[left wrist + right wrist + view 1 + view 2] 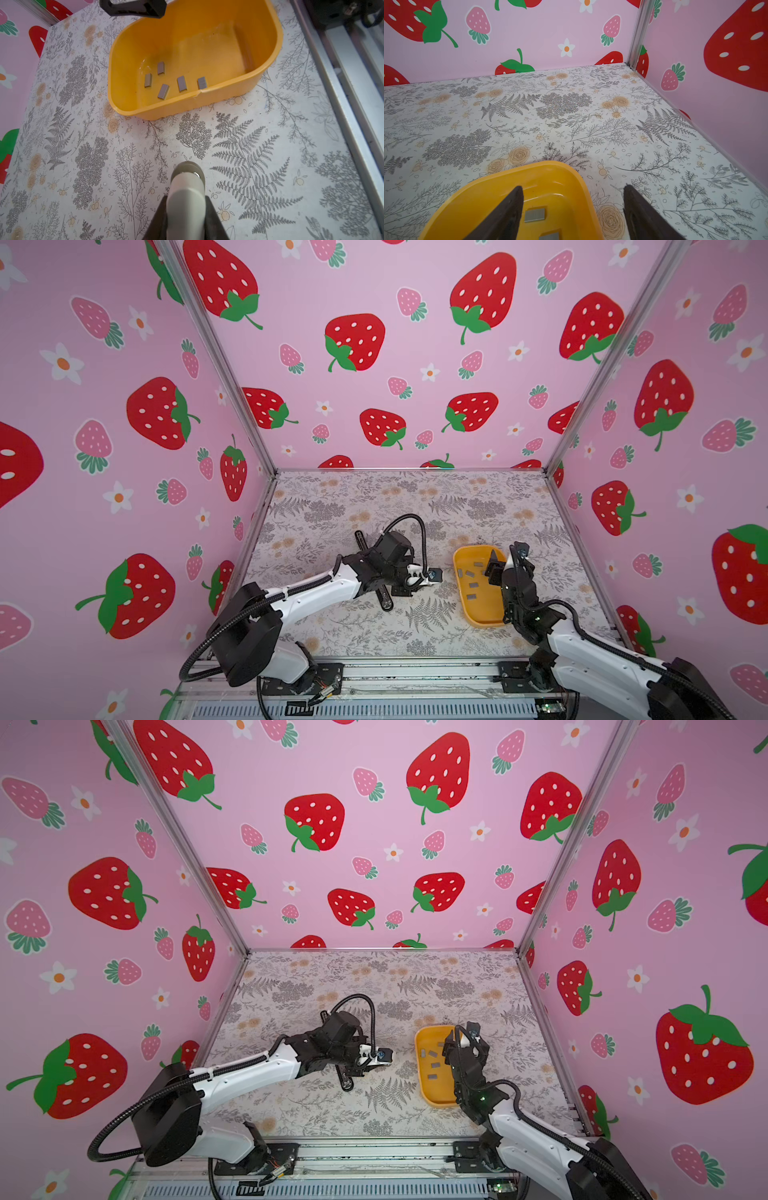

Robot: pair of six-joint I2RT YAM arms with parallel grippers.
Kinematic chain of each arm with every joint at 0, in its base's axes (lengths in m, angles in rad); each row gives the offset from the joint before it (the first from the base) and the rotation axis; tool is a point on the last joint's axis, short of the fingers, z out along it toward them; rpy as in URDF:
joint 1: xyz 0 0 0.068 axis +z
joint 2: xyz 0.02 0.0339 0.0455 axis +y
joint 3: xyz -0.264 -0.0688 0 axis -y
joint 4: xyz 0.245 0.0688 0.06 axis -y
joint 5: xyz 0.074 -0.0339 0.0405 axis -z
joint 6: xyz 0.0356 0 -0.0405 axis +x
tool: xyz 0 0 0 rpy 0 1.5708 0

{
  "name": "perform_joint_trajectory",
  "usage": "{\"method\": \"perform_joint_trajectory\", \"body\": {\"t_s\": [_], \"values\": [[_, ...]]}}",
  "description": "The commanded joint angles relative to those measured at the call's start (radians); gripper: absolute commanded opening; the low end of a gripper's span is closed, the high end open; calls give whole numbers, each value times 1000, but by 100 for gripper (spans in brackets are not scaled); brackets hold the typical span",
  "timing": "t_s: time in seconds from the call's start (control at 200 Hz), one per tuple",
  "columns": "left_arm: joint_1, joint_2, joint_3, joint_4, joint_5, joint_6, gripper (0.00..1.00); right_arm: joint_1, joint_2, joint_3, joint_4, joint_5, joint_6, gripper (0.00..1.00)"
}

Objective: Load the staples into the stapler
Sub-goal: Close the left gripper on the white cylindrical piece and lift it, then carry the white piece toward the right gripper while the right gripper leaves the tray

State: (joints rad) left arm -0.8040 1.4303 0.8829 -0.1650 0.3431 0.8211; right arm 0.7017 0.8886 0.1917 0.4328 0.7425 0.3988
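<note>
My left gripper (420, 577) (370, 1058) (187, 209) is shut on a white stapler (187, 187). Its rounded tip, with a metal edge, pokes out past the dark fingers, just above the table and left of the yellow tray (484, 610) (436, 1092) (187, 104). Several staples (182, 83) (473, 585) (435, 1065) lie loose as small grey strips on the tray floor. My right gripper (506, 558) (462, 1038) (573, 207) hangs open over the tray's far end. One of its fingers is above the tray next to a staple (534, 215), and the other is outside the rim.
A long black stapler-like bar (384, 599) (345, 1081) lies on the table, mostly hidden under my left arm. Pink strawberry walls close off the back and both sides. A metal rail (415, 674) runs along the front edge.
</note>
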Motion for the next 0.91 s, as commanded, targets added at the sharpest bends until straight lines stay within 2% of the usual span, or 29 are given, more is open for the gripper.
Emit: {"method": "perform_joint_trajectory", "body": {"t_s": [0.0, 0.16, 0.375, 0.495, 0.7, 0.9], "values": [[5, -19, 19, 4, -5, -87, 0, -7, -17, -1, 21, 6, 2, 77], [5, -76, -46, 85, -47, -198, 0, -7, -30, 1, 6, -11, 3, 76], [5, -213, -204, 267, -98, -287, 0, 40, -71, 83, -107, -160, 54, 65], [5, -254, -262, 336, -147, -309, 0, 163, -69, 100, -11, -242, 66, 62], [4, -288, -311, 376, -164, -319, 0, 405, 119, 231, 55, -163, 28, 63], [5, -313, -347, 408, -159, -319, 0, 483, 212, 281, 130, -196, 21, 63]]}}
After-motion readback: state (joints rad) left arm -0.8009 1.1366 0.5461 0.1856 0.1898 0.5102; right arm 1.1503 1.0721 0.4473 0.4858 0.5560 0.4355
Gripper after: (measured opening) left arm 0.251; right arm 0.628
